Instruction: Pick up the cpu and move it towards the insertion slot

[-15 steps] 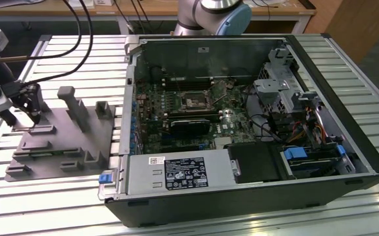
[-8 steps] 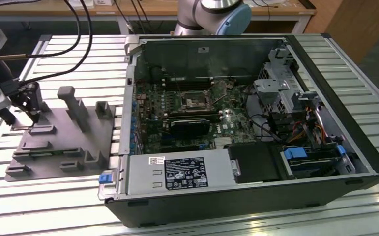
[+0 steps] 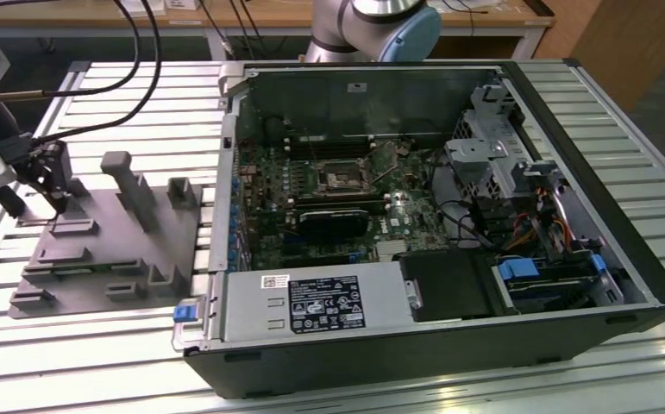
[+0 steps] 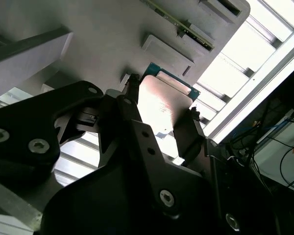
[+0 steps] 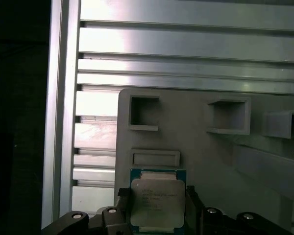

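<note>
- The exterior view is taken from high and well back, tilted down over the open case (image 3: pixel 424 198), with the tray (image 3: pixel 102 259) on the table (image 3: pixel 136 95) at the exterior view's left.
- In the first wrist view, the tray is looked down on from close by, past the tool (image 5: pixel 158 213).
- In the second wrist view, the tool is seen very near, at a slant.
- The cpu (image 5: pixel 158 198) and tray are shared by both wrist views.

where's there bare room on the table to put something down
Bare slats of the table lie at the exterior view's lower left, bordered by the grey tray and the computer case. Crowded: the tray, with its posts and the gripper around the cpu, and the case's inside.
</note>
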